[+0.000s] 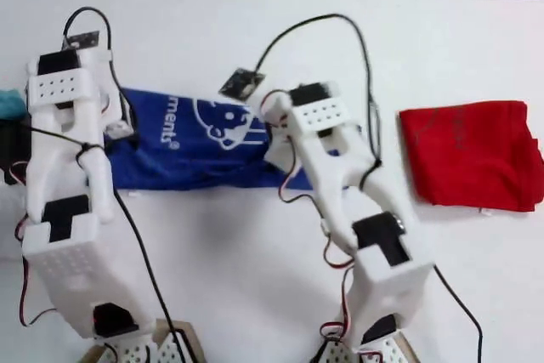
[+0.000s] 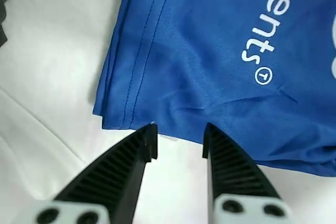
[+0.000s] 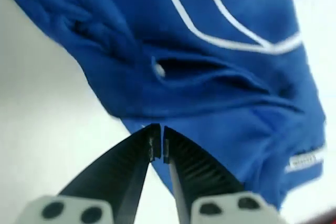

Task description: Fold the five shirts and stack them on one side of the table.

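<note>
The table is white. In the high view the blue shirt lies folded into a long band across the middle, its long axis running left to right, with an arm over each end. The red shirt lies folded well apart at the right, its far corner cut off by the edge. The left wrist view shows the left gripper with jaws apart at the shirt's stitched corner. The right gripper has its jaws almost closed at a crumpled edge. Whether it pinches cloth is unclear.
</note>
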Robot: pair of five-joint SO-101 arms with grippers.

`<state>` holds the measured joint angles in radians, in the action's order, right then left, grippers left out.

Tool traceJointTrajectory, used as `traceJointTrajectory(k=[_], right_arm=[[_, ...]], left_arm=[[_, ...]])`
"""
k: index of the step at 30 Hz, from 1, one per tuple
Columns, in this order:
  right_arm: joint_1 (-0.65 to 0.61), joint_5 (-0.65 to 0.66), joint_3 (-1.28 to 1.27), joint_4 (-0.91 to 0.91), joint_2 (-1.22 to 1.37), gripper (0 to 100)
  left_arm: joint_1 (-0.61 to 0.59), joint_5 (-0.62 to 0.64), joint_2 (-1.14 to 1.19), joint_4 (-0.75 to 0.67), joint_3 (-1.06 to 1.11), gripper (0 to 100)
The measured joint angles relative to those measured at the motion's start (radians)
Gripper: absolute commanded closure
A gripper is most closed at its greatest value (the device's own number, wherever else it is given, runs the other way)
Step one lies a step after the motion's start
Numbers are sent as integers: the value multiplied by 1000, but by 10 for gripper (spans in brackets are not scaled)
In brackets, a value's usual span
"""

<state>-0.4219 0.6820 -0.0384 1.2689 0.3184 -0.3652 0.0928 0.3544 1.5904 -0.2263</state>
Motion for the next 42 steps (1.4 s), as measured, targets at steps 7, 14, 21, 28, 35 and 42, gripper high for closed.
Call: traceJointTrajectory(k=[7, 14, 21, 28, 35, 42], right_arm=[[-32, -20, 2, -152, 80, 978], [-20, -103, 55, -153, 78, 978], [-6, -110, 75, -158, 78, 978], [-6, -110, 95, -184, 78, 978], [-3, -146, 127, -184, 72, 978], [120, -157, 186, -12, -41, 975]], left_arm=[[-51, 0, 0, -2, 0, 828], [-54, 0, 0, -2, 0, 828], [-54, -20, 0, -2, 0, 828], [-54, -25, 0, -2, 0, 828], [-54, -25, 0, -2, 0, 828], [-31, -52, 0, -2, 0, 828]])
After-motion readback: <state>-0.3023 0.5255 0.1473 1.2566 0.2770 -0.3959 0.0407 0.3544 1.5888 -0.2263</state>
